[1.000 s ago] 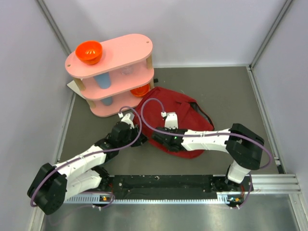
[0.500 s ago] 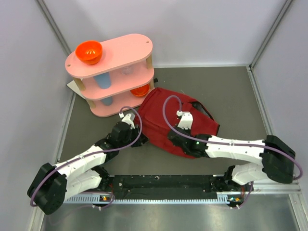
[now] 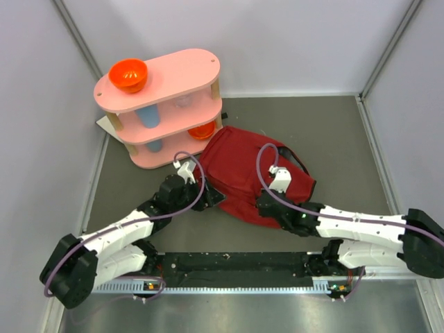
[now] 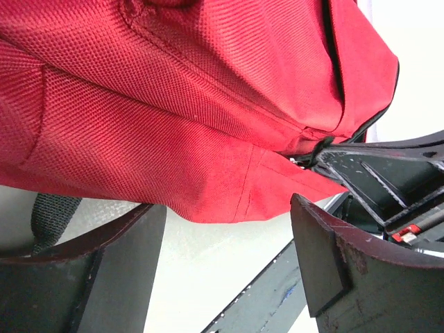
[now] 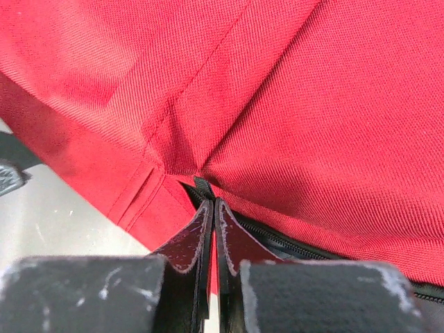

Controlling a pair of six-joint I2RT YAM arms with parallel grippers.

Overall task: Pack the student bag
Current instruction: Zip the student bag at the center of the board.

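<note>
The student bag (image 3: 246, 170), a dark red fabric backpack, lies flat in the middle of the table. In the left wrist view its red fabric (image 4: 173, 104) fills the upper part. My left gripper (image 3: 212, 197) sits at the bag's near left edge and is open; the fabric's edge hangs just beyond its fingertips (image 4: 316, 236) and touches neither. My right gripper (image 3: 268, 205) is at the bag's near edge, shut on the black zip pull (image 5: 202, 186) at the end of the zip (image 5: 291, 243). The right gripper (image 5: 214, 207) has its two pads pressed together.
A pink three-level shelf (image 3: 173, 87) stands at the back left, touching the bag's far corner. An orange bowl (image 3: 127, 75) sits on top, blue cups (image 3: 147, 116) and another orange bowl (image 3: 202, 130) on the lower levels. A black rail (image 3: 236, 263) runs along the near edge.
My left gripper has opened and let go of the bag's edge. My right gripper, still shut, has moved right along the bag's near edge, and the bag has shifted slightly.
</note>
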